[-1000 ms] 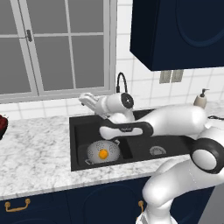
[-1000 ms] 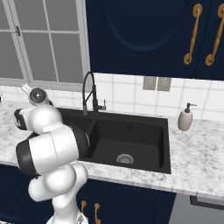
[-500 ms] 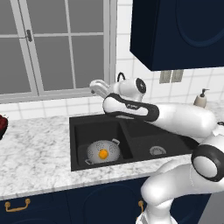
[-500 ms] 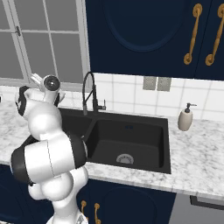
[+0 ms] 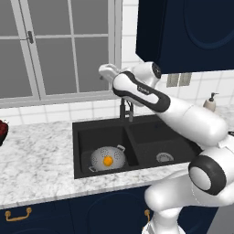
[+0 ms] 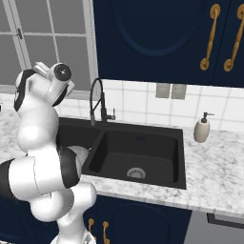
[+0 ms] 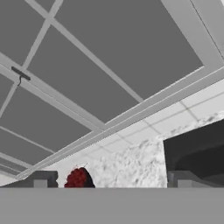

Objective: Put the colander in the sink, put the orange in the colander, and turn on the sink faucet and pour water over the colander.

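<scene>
Black against the white tiles, the faucet is your next target: the colander sits in the left basin of the sink with the orange inside it, so only the water is left. Your gripper is raised high near the window, pointing away toward the worktop, jaws spread wide and holding nothing. Bring the hand down and round to the faucet's side lever, approaching with the jaws wide, and push gently. The spout looks aimed near the divider between the basins, so you'll likely need to swing it left over the colander.
</scene>
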You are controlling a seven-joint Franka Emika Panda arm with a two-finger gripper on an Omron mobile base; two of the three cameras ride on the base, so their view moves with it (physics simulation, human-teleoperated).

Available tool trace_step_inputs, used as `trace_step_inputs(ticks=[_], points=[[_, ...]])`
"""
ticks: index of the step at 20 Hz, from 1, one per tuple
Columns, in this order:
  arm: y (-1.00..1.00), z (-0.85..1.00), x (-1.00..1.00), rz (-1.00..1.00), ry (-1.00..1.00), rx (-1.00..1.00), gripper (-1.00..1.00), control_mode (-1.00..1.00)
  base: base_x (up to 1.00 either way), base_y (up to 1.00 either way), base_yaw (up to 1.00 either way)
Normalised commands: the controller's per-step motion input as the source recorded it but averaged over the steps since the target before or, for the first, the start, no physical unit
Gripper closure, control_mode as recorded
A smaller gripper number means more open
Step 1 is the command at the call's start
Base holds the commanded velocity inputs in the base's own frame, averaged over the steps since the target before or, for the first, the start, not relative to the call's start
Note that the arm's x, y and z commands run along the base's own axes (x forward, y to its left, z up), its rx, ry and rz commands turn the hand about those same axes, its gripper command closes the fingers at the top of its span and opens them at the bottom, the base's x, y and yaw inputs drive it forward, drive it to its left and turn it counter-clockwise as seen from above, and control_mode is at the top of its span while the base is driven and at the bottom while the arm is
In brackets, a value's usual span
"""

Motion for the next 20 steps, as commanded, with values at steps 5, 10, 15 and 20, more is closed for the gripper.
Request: trace_step_inputs(ticks=[5, 10, 15, 20], points=[[-0.41, 0.57, -0.22, 0.01, -0.05, 0.0, -1.0, -1.0, 0.0, 0.0, 0.0], [-0.43, 0.18, -0.48, 0.0, -0.08, 0.0, -1.0, -1.0, 0.0, 0.0, 0.0], [-0.4, 0.08, -0.46, 0.0, -0.04, 0.0, -1.0, -1.0, 0.0, 0.0, 0.0], [-0.53, 0.0, -0.06, 0.0, 0.05, 0.0, -1.0, -1.0, 0.0, 0.0, 0.0]])
